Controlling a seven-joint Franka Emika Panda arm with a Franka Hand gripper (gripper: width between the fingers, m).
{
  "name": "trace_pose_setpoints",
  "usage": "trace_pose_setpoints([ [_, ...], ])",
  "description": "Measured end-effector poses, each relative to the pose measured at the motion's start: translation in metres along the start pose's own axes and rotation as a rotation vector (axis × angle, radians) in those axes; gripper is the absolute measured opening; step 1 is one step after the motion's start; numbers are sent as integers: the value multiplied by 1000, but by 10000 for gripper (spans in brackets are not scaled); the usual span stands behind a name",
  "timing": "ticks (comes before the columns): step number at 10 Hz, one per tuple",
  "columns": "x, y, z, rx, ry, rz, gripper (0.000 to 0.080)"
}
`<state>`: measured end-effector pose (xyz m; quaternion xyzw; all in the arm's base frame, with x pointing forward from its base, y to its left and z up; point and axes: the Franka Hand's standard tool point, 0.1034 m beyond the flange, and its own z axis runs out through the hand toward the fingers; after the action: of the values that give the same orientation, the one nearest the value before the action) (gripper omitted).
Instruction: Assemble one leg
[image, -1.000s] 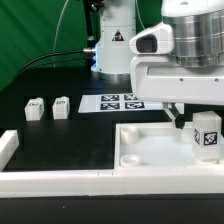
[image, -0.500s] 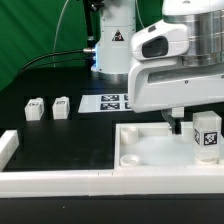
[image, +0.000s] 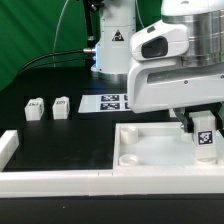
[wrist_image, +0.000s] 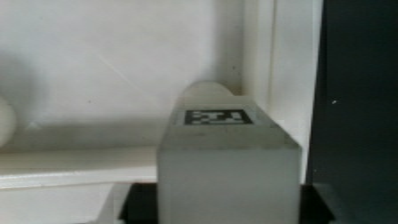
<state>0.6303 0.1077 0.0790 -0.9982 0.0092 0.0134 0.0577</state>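
Observation:
A leg (image: 205, 141), a small white block with a black-and-white tag, stands upright in the right part of the white tabletop (image: 150, 150). My gripper (image: 199, 123) is down over its top. In the wrist view the leg (wrist_image: 228, 150) fills the middle, and my gripper (wrist_image: 228, 205) has its black fingers (wrist_image: 139, 205) pressed against both sides of it with no gap. The gripper is shut on the leg. Two more legs (image: 36, 108) (image: 62, 106) lie on the black table at the exterior view's left.
The marker board (image: 112, 102) lies on the table behind the tabletop. White border bars (image: 60, 180) run along the front, with one short bar (image: 7, 147) at the left. A round corner socket (image: 131, 157) shows in the tabletop's near left corner.
The gripper has stayed over the leg, and its fingers have closed on it. The leg itself has turned in place.

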Motion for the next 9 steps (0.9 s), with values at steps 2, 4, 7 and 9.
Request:
trace_pose_setpoints([
  [2,0,0,0,0,0,43,292],
  [4,0,-1,0,4,-1,145,292],
  [7,-1,0,2,10,3,491,292],
  [9,-1,-1,2,6,4,751,292],
])
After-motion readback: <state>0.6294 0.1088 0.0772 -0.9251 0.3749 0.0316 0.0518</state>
